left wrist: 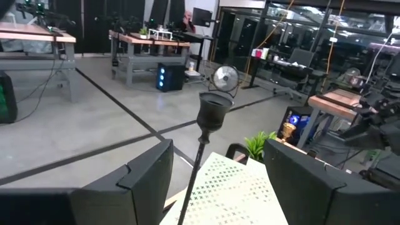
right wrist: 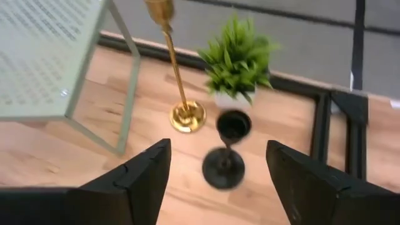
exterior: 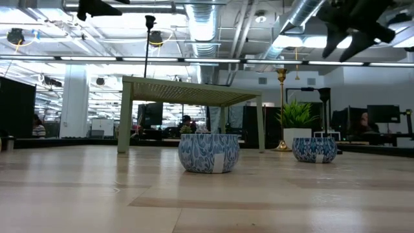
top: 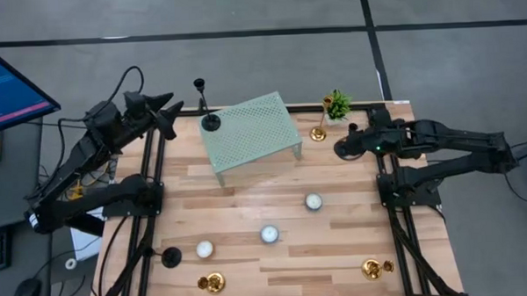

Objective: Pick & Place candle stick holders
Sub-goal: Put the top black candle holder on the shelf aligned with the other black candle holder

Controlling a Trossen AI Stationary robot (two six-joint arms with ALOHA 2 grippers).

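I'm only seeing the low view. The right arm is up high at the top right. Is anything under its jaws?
Observer: Yes. The right wrist view shows a black holder standing upright on the table, framed by the right gripper with its jaws open, not gripped.
Operator: What's next to it?
Observer: The tall gold holder, close beside it, near the potted plant.
Operator: And the left arm?
Observer: The left gripper, jaws open, faces the second black holder on the mesh stand.

The tall gold holder (right wrist: 170, 69) has its top cut off.
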